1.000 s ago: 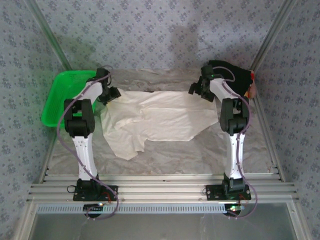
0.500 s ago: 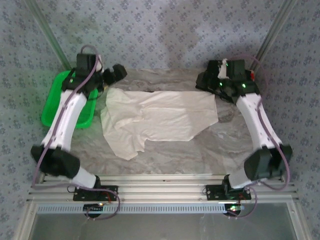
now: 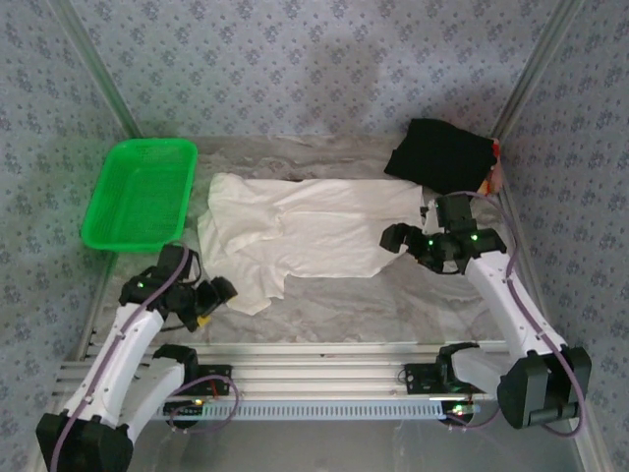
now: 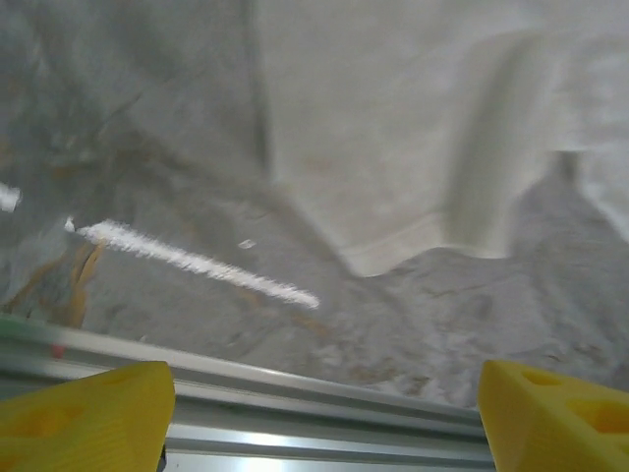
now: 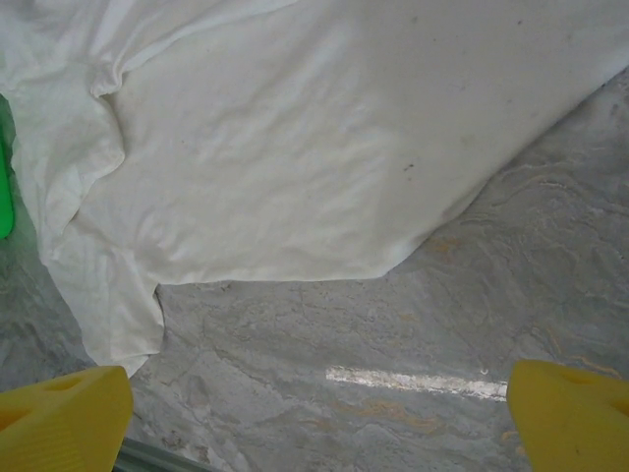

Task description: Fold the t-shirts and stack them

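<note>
So, at this point the off-white shirt point(image 3: 305, 231) lay spread out, a bit rumpled, across the middle of the marbled table point(image 3: 393, 300), with one flap trailing down toward the near left. The black shirt point(image 3: 439, 157) sat bunched up in the far right corner, its near edge just about meeting the far right corner of the pale one. The green basket point(image 3: 141, 192) was off at the far left, close beside the off-white shirt but with none of the cloth in it.

The left gripper point(image 3: 211, 297) hung low near the front of the table, just beside that trailing flap. From its wrist camera the jaws looked spread wide, yellow fingertips point(image 4: 88, 413) way out at the bottom corners with nothing between them. The off-white shirt point(image 4: 393, 128) lay further out on the table, and a metal rail point(image 4: 314, 393) ran right under the left gripper point(image 4: 324, 418).

The right gripper point(image 3: 398, 239) was by the right edge of the off-white shirt, near its lower right corner. Same deal there: jaws released, yellow fingertips point(image 5: 59, 408) far apart, gripping nothing. The right gripper point(image 5: 319, 413) was over bare table, the off-white shirt point(image 5: 295, 147) stretched away ahead of it, and a sliver of the green basket point(image 5: 4, 202) showed at the edge. Whether either gripper actually brushed the cloth, I couldn't tell.
</note>
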